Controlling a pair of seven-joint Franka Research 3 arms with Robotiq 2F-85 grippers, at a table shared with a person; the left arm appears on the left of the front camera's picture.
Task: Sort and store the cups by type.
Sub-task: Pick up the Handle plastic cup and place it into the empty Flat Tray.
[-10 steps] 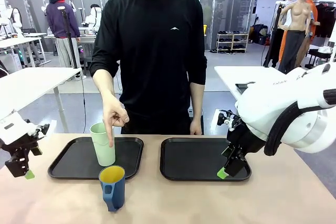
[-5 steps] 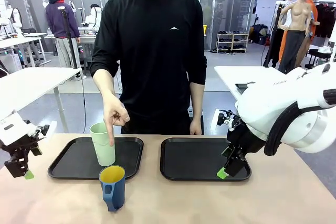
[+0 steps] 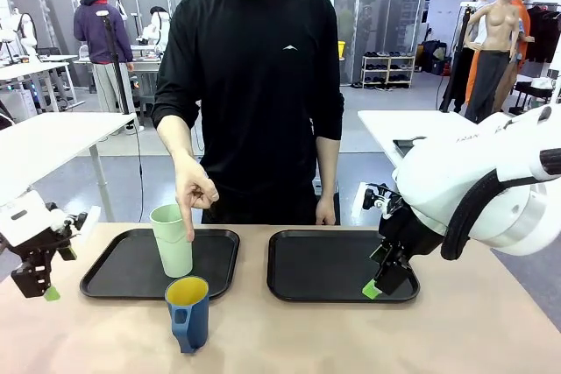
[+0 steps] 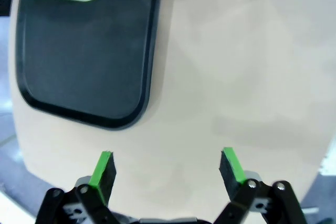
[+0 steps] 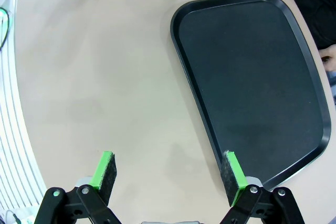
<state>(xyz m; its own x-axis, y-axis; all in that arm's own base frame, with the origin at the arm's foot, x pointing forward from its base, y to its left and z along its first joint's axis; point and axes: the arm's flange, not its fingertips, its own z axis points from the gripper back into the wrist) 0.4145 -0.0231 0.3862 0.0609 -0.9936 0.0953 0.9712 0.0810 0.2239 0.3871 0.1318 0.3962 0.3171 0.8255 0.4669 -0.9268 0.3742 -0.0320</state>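
Smooth beige tabletop (image 3: 289, 339) bears black trays (image 3: 114, 273), tapered mint tumbler (image 3: 173, 243), blue mug (image 3: 188, 313); left claw (image 4: 167, 155), right claw (image 5: 168, 156) released.

Beige table (image 3: 289, 339): two black trays and one mug directly on it.
Left tray (image 3: 123, 279) lies just ahead of the left gripper (image 4: 168, 166), off its left finger. The right tray (image 3: 324, 267) has its near corner at the right finger of the right gripper (image 5: 168, 169) and runs away from it. Dark blue mug (image 3: 188, 314) stands upright on bare tabletop between the grippers, by the left tray's front edge; can't tell if they touch.
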